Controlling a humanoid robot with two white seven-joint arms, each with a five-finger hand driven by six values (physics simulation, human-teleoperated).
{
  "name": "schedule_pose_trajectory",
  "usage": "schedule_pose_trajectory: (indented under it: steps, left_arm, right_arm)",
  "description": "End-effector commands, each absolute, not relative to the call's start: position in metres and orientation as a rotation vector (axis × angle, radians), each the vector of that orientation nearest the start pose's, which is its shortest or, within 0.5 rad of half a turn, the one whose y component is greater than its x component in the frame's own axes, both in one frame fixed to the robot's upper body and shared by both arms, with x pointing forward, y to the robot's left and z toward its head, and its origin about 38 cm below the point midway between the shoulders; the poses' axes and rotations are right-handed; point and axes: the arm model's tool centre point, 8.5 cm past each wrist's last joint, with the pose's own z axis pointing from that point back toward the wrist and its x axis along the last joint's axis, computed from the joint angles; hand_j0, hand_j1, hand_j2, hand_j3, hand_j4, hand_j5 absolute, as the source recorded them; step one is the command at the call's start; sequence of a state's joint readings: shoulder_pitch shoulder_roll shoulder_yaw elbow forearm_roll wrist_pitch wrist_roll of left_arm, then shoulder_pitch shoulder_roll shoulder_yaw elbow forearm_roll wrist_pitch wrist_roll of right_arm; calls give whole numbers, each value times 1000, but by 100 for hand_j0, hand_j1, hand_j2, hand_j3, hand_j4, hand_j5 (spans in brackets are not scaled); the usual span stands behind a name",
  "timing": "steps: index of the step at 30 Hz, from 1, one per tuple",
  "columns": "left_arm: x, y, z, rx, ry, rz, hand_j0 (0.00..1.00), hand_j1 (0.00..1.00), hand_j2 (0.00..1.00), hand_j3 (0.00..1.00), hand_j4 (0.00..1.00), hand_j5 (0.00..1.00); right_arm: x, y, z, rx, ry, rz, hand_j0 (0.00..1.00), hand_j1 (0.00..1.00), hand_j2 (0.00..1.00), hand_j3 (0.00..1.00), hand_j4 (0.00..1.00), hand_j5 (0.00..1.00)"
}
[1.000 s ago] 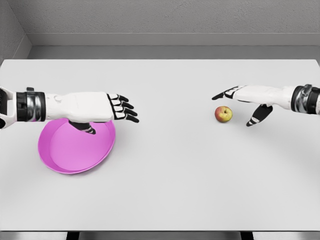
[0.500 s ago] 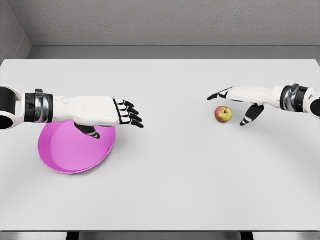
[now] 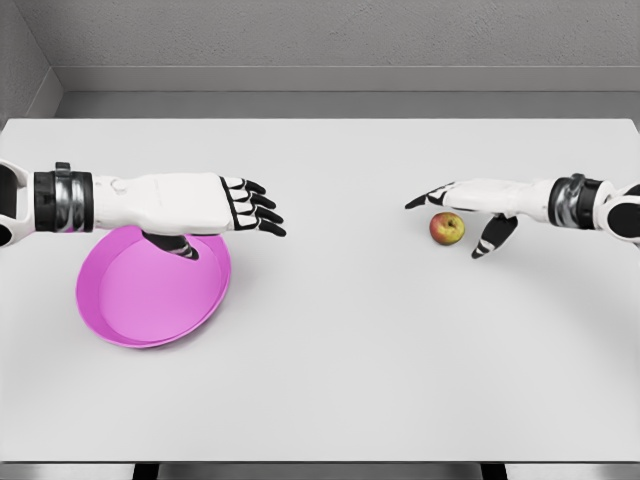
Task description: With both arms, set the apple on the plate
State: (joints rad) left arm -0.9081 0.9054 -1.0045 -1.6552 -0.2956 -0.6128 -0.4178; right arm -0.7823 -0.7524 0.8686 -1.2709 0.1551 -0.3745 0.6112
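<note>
While right hand (image 3: 470, 203) hovers spread over apple (image 3: 447, 228), untouched.

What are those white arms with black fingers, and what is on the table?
They belong to a robot in a computer simulation, and the picture comes from a camera on its head, looking down. The left hand hovers over the rim of a pink plate, fingers spread, holding nothing. The right hand reaches over a small apple, fingers open around it, not gripping it. Both things lie on a white table, far apart. The apple is meant to go on the plate.
</note>
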Motion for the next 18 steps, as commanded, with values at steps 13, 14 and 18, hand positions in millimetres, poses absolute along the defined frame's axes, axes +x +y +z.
schedule_pose_trajectory:
  steps: [13, 14, 18]
  left_arm:
    - [404, 220, 266, -305, 1895, 2767, 100, 100, 100, 100, 100, 100]
    - [404, 219, 266, -303, 1897, 2765, 100, 100, 100, 100, 100, 100]
    - [404, 219, 264, -297, 1899, 2766, 100, 100, 100, 100, 100, 100]
  right_arm:
    - [476, -299, 158, -191, -1146, 1851, 100, 100, 100, 100, 100, 100]
    - [477, -299, 159, -193, -1147, 1854, 100, 100, 100, 100, 100, 100]
    - [477, -297, 160, -192, -1154, 1857, 99, 99, 99, 99, 99, 99]
